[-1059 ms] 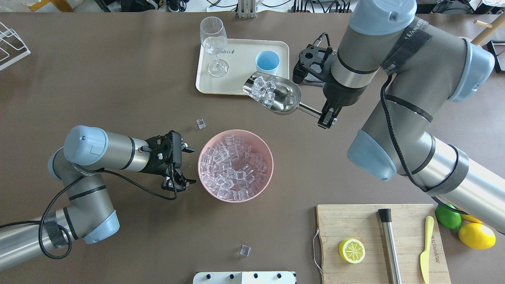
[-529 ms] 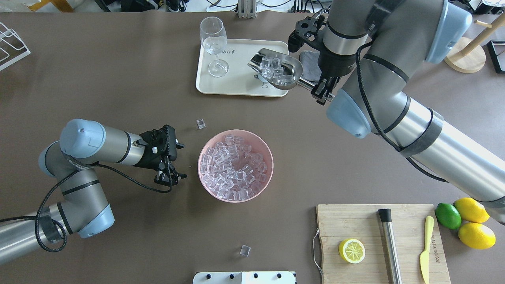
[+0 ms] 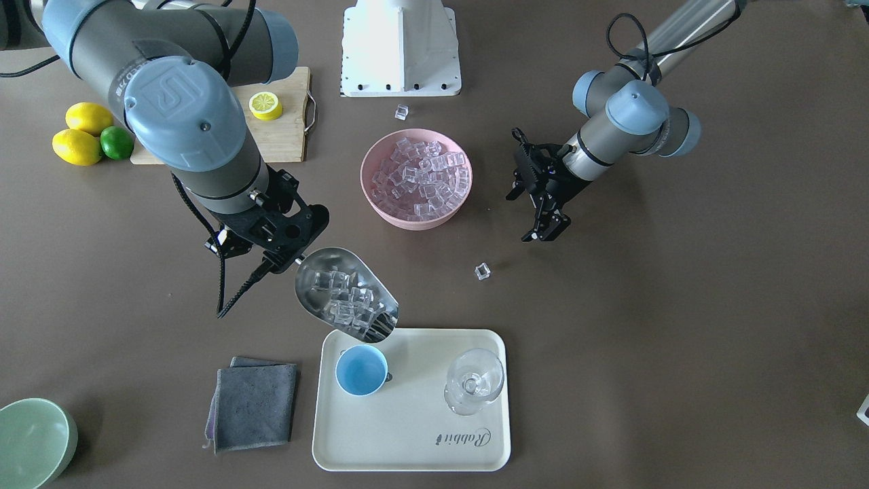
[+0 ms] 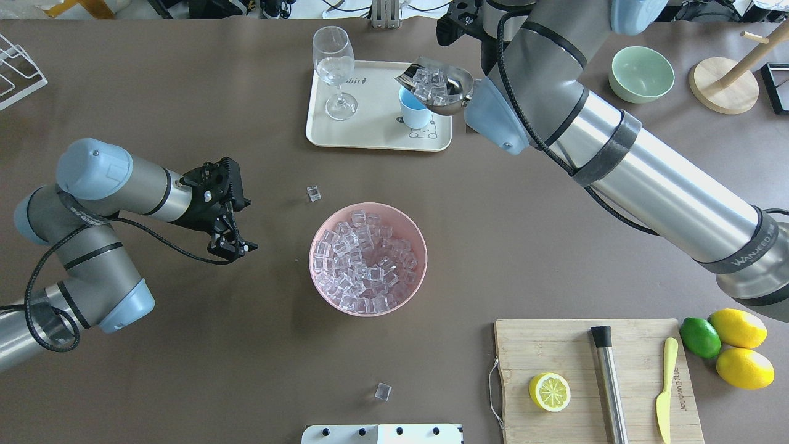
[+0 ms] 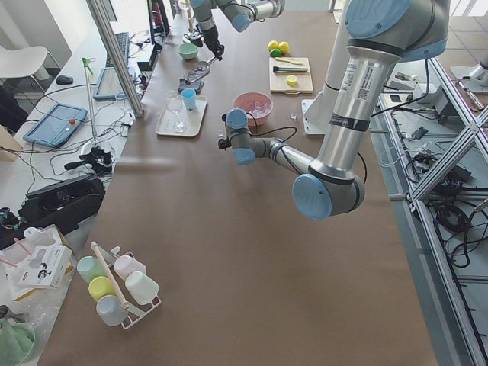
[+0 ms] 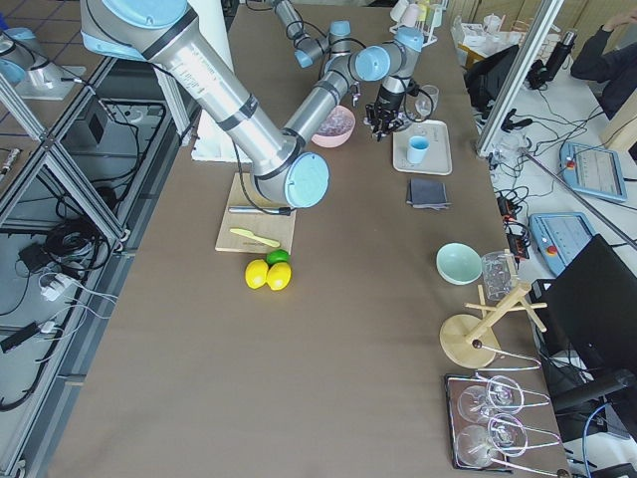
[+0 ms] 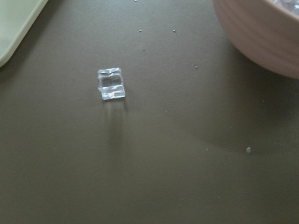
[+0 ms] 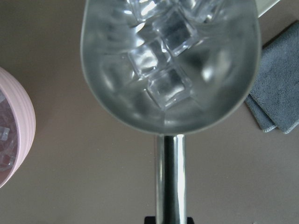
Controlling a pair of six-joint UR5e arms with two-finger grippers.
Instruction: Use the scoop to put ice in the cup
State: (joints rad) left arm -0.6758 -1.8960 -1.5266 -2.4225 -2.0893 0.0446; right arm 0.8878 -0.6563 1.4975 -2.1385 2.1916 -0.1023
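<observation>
Since a moment ago the right arm has swung the scoop (image 3: 343, 292) on toward 12 o'clock in the overhead view. It now hangs over the near edge of the tray (image 4: 376, 132), its mouth tipped down just by the rim of the cup (image 3: 361, 370). The right pincer (image 3: 282, 257) stays clenched on the scoop's handle. The left pincer (image 4: 237, 246) has drawn back toward 9 o'clock from the pink bowl (image 3: 407, 221) and now sits well apart from it, fingers parted and holding nothing.

The ice (image 3: 346, 302) in the scoop is a small heap slid toward the mouth. The cup stands on the tray's 3 o'clock side and its blue inside looks bare. The wine glass (image 4: 333, 65) stands at the tray's 9 o'clock side. The pink bowl, at 6 o'clock from the tray, is heaped with cubes. One stray cube (image 4: 314, 193) lies on the counter (image 4: 185, 92) at the bowl's 10 o'clock, and another cube (image 4: 383, 391) at its 6 o'clock.
</observation>
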